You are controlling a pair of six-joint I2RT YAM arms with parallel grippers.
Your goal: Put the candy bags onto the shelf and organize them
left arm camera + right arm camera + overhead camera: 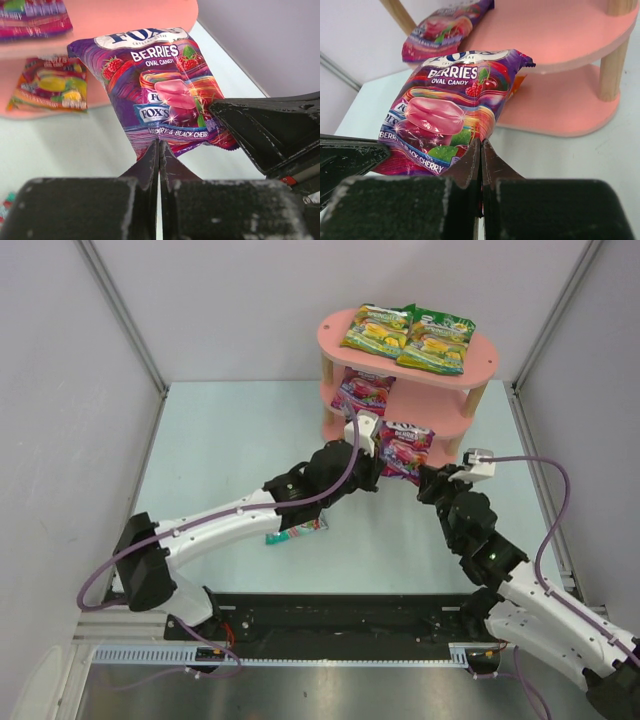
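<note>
A purple berries candy bag (pixel 408 445) hangs in front of the pink shelf (pixel 335 335), level with its lower tiers. My left gripper (pixel 159 144) is shut on the bag's bottom edge. My right gripper (pixel 481 142) is shut on the bag's (pixel 447 110) lower right corner. Two green-yellow bags (pixel 410 337) lie side by side on the top board. Another purple bag (pixel 365 392) lies on the middle board. An orange-red bag (pixel 50 90) lies on the bottom board. On the table, a teal bag (pixel 298 532) is partly hidden under my left arm.
The shelf's wooden posts (pixel 615 55) stand close to the right of the held bag. Grey walls close in the table on the left, back and right. A black rail runs along the near edge by the arm bases.
</note>
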